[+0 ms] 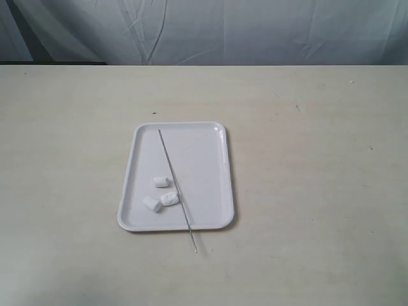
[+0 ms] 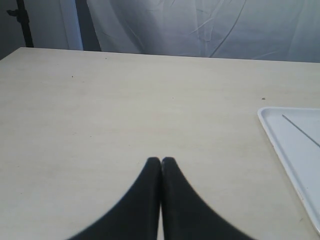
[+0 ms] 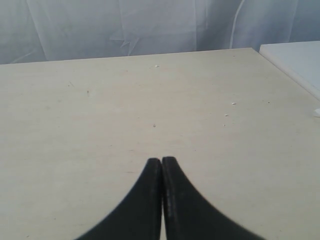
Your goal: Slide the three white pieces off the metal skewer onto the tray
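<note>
Both grippers are off the work: the left gripper and right gripper each have black jaws pressed together, holding nothing, over the bare pale beige wooden table. The flat white rectangular plastic tray sits mid-table with the thin straight grey metal skewer lying diagonally across it, one end overhanging the near rim onto the table. The three small white marshmallow-like pieces lie loose on the tray, all on one side of the rod. Two are just beside it, and one looks like it touches it. We judge the sliding done, or nearly so. To finish well we would check that the touching piece is really free, and if so leave the rod alone and hold the arms clear. If not, one gripper should pinch the overhanging end, the other should push the piece along the rod, low over the tray so nothing bounces out. Only the exterior view shows the pieces and the full skewer, and it shows no arm. The left wrist view catches one tray corner and a short stretch of skewer, no pieces. The right wrist view shows only a white flat edge at the border, possibly the tray, cannot tell.
</note>
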Available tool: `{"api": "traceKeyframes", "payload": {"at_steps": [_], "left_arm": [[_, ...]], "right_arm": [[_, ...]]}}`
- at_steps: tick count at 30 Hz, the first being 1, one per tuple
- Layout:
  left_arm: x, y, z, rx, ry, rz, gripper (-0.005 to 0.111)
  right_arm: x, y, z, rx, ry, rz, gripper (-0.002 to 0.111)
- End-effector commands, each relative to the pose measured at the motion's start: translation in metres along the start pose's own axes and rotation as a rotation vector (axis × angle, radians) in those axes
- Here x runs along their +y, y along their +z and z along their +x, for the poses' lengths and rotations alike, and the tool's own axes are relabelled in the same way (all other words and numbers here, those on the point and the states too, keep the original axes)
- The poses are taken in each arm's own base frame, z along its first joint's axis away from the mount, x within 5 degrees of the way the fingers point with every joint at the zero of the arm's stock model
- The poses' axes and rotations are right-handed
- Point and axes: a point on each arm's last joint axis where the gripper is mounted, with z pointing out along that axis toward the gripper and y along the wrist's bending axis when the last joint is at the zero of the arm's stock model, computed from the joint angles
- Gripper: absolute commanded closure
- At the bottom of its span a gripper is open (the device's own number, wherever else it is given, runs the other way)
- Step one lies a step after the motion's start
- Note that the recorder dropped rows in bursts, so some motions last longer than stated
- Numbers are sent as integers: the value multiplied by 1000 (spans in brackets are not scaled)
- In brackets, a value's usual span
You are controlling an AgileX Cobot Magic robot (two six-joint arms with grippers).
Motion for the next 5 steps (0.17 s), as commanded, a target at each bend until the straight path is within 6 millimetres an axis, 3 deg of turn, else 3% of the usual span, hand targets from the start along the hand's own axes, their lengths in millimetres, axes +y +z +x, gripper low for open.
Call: {"api": "traceKeyframes", "payload": {"at_steps": [1,5], "left_arm": [[0,0,0,-9,1,1,107],[0,0,0,-9,1,1,107]], "right_arm": [[-1,0,-1,-21,-3,10,108],[-1,0,-1,-21,-3,10,108]]}}
